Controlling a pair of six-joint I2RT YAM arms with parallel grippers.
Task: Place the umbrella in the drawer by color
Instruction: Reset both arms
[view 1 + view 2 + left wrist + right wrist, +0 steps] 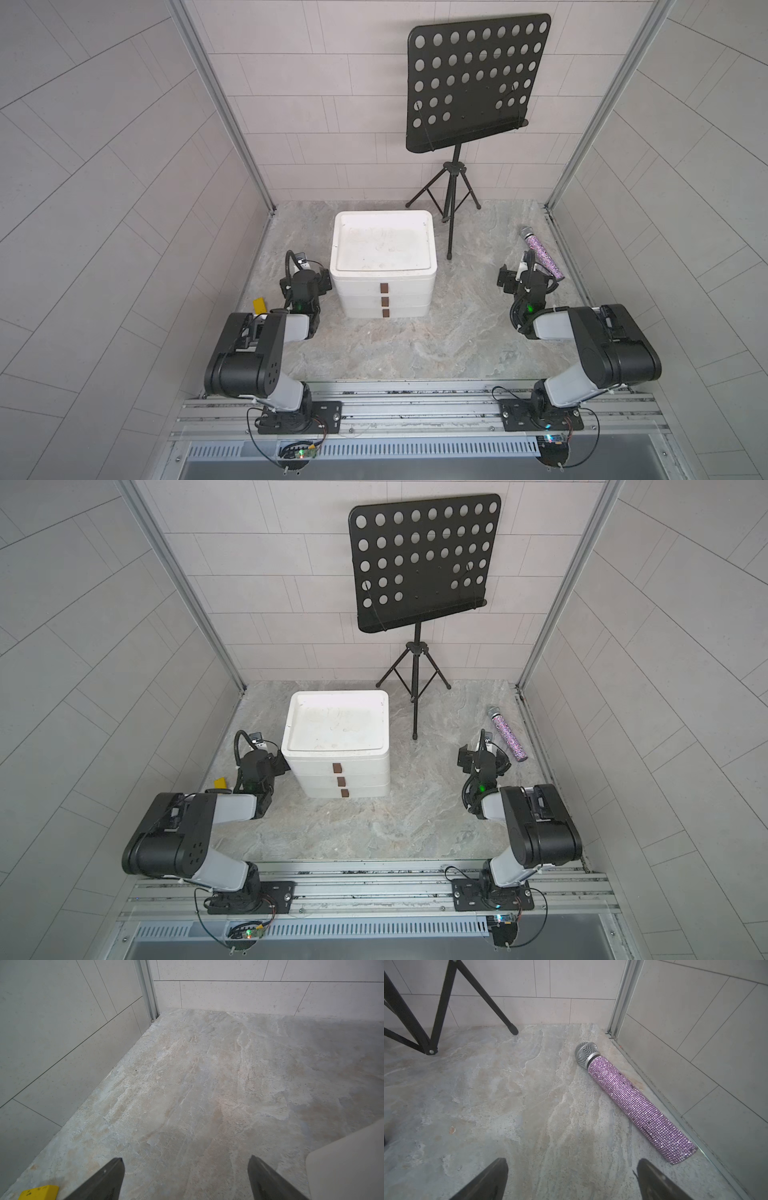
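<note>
Yellow umbrella [259, 304], only partly visible; white drawer unit [357, 291], brown handles [384, 300]

Shows a white drawer unit [336, 746] at centre, its three brown-handled drawers shut. Behind, a black music stand [424, 563]. Far right, a glittery purple microphone [508, 738] lying flat. Beside the left arm [232, 808], a yellow object [220, 782].

PLACE: looks like a robot lab test cell | WALLS: tile-look wall panels [104, 187] on aluminium posts [222, 104] box in the white drawer unit [384, 266] | BELOW IT: stone-look counter [415, 349] | IN FRONT OF IT: arm bases [284, 415] bolted to slotted rail [415, 409], bare circuit boards [300, 454] showing
</note>
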